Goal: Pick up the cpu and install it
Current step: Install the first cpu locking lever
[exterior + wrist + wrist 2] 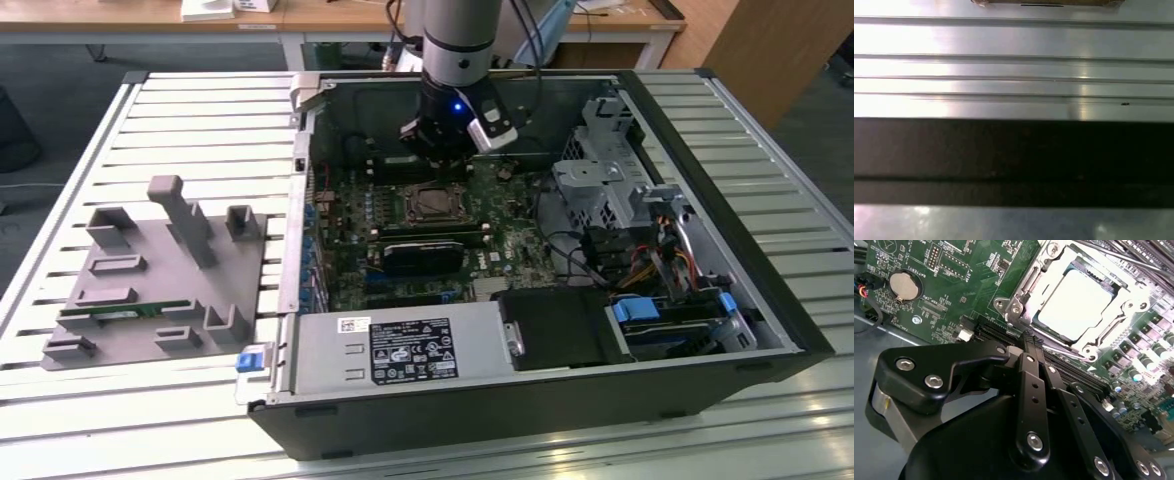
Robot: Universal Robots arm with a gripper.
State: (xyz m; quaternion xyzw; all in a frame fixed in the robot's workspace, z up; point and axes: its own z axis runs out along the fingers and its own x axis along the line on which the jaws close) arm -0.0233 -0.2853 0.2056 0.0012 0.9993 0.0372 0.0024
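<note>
Your pincer [1026, 337] hangs just above the motherboard [954, 280], its black linkage bars drawn together to a point in the second wrist view, with nothing visible between the tips; it looks closed and empty, though the tips themselves are partly hidden behind the linkage. The cpu [1074, 302] already sits in the socket frame [1019, 300], its silvery top showing bright inside the metal surround, just beyond the tips and apart from them. Judging from that, the placing looks done and seating is what matters now: check that the chip lies flat and square within the frame, with no corner riding up on the edge. If you touch it at all, keep any pressure straight down and light, since a sideways nudge could damage the contacts below. Watch the memory slots [1064, 367] that run between the tips and the socket, and the round coin battery [905, 286] off to the side. In the exterior view the arm [458, 40] comes down nearly upright into the open computer case [561, 380], with the wrist [451, 125] over the far part of the board, just behind the socket [430, 203]. The case lies on its side on the slatted table [200, 110], and a grey parts holder [154, 275] rests toward the exterior view's left.
</note>
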